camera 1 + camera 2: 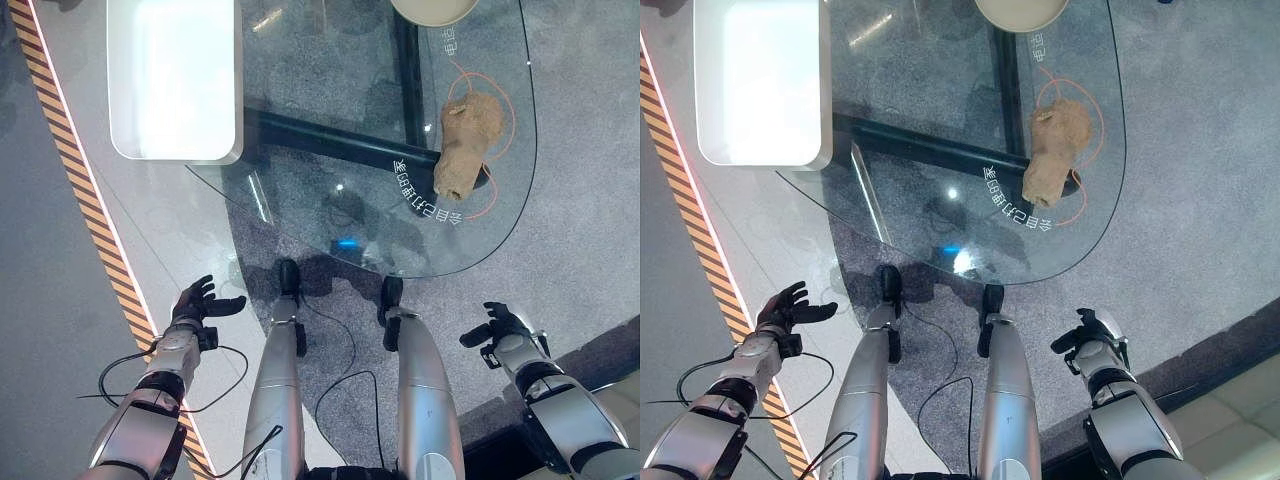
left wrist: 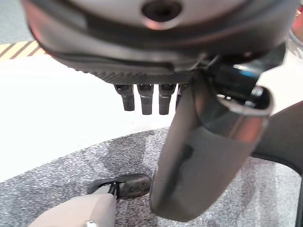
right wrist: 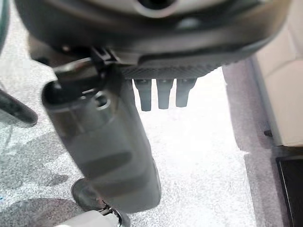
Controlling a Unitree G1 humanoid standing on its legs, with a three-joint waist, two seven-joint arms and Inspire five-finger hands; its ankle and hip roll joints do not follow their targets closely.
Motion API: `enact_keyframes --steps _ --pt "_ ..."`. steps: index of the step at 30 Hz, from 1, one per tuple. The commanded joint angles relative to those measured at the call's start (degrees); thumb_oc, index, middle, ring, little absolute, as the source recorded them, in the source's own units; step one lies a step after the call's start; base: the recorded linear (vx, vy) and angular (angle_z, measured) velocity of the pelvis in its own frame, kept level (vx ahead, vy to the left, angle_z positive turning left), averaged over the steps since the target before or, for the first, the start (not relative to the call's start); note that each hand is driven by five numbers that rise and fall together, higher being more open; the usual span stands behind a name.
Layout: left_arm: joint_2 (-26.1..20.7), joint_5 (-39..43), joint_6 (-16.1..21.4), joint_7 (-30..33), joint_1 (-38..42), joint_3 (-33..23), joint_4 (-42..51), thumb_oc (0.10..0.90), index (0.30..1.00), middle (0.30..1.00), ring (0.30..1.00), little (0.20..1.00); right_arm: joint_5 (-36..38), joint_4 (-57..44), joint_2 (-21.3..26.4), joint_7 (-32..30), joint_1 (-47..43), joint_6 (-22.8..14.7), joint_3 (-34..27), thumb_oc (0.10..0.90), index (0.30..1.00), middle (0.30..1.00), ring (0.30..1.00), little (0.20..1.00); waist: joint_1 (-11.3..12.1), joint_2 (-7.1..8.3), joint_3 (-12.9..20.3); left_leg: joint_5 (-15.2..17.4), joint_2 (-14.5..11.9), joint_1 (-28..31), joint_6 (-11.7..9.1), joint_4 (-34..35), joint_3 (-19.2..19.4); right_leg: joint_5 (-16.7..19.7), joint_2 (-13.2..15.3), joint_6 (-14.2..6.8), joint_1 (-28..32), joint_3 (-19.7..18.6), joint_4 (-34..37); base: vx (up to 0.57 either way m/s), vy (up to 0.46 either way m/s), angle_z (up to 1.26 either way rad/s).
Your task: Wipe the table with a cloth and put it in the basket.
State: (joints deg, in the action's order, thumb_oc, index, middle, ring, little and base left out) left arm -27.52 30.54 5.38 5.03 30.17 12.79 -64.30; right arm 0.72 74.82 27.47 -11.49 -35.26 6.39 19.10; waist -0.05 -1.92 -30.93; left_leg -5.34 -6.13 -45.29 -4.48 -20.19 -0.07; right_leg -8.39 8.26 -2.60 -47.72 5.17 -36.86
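Step in hand, by my read: the very start, w/ nothing picked up yet and no wiping begun.

The cloth (image 1: 466,145) is a tan, bunched-up lump lying on the glass table (image 1: 300,215), near the table's right edge, towards the rounded near-right corner. An orange looped line shows around and under it; can't tell if that is a cord or a mark on the glass. At the far edge of the table, a pale round rim pokes in, prob. the basket (image 1: 432,12), though too little shows to be sure. A white tray-like block (image 1: 175,80) sits by the table's left side, at the far-left corner.

Left hand (image 1: 196,302) hangs low at the robot's left, off the table's near edge, well apart from the cloth; fingers spread and relaxed, holding nothing. Left wrist view agrees: fingers straight, thumb out, floor beyond. Right hand (image 1: 508,330) hangs low on the right, also short of the table's near edge and well apart from the cloth; fingers loosely straight, nothing in it, same in its wrist view.

Next move, as I judge it: right hand is on the cloth's side, so it should rise and reach fwd over the near-right corner, come down on the lump and close round it. Then sweep across the glass, and finish at the round rim at the far edge. Risk: the cloth may slide on the glass instead of gathering.
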Motion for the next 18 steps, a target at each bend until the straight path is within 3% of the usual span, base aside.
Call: enact_keyframes --steps 1,7,11,14,17,18 --pt "-3.58 -0.57 0.7 0.16 -1.35 -1.48 -1.48 0.8 0.9 0.9 0.9 0.9 3.29 0.36 4.27 -2.88 3.9 -0.21 -1.75 0.8 0.9 0.9 0.9 0.9 0.64 0.15 1.13 8.68 1.58 -2.74 2.05 -10.98 -0.18 3.58 0.46 -0.64 0.06 -0.58 4.26 -0.01 -0.014 0.03" --pt "-3.39 -0.5 1.23 -0.35 -1.97 -1.2 -1.76 0.8 0.9 0.9 0.9 0.9 8.27 0.77 5.18 -5.51 3.78 -1.6 -3.88 0.8 0.9 0.9 0.9 0.9 0.35 -0.45 1.13 8.68 1.62 -3.02 1.94 -11.18 -0.21 3.64 0.52 -0.62 -0.23 -0.51 4.24 0.0 0.008 0.07" --pt "-2.72 -0.5 1.93 -0.21 -2.51 -0.99 -1.96 0.8 0.9 0.9 0.9 0.9 15.57 1.48 5.92 -9.17 3.27 -3.65 -6.81 0.8 0.9 0.9 0.9 0.9 0.37 -0.65 1.13 8.65 1.68 -2.89 1.82 -10.97 -0.22 3.69 0.4 -0.59 0.0 -0.47 4.62 0.0 0.0 0.0" --pt "-2.63 -0.23 2.42 -0.02 -2.82 -0.73 -2.25 0.8 0.9 0.9 0.9 0.9 26.91 0.43 7.11 -15.65 2.43 -10.0 -11.92 0.8 0.9 0.9 0.9 0.9 0.27 -0.59 1.13 8.9 1.65 -2.58 1.75 -10.86 -0.1 3.87 0.31 -0.72 0.46 -0.38 5.16 0.03 0.008 -0.01" --pt "-2.44 -0.04 2.55 0.3 -3.04 -0.58 -2.14 0.8 0.9 0.9 0.9 0.9 31.96 -1.0 7.28 -17.57 2.05 -13.22 -13.97 0.8 0.9 0.9 0.9 0.9 0.18 -0.48 1.13 8.96 1.64 -2.51 1.73 -10.73 -0.11 4.0 0.22 -0.76 0.52 -0.43 5.39 0.0 0.0 0.0" --pt "-2.04 0.01 2.86 0.84 -3.33 -0.2 -1.96 0.8 0.9 0.9 0.9 0.9 35.59 -2.86 6.99 -19.89 1.26 -17.12 -15.99 0.8 0.9 0.9 0.9 0.9 0.12 -0.38 1.13 8.97 1.67 -2.43 1.68 -10.49 -0.12 4.25 0.07 -0.79 0.6 -0.53 5.8 0.03 0.015 -0.02"
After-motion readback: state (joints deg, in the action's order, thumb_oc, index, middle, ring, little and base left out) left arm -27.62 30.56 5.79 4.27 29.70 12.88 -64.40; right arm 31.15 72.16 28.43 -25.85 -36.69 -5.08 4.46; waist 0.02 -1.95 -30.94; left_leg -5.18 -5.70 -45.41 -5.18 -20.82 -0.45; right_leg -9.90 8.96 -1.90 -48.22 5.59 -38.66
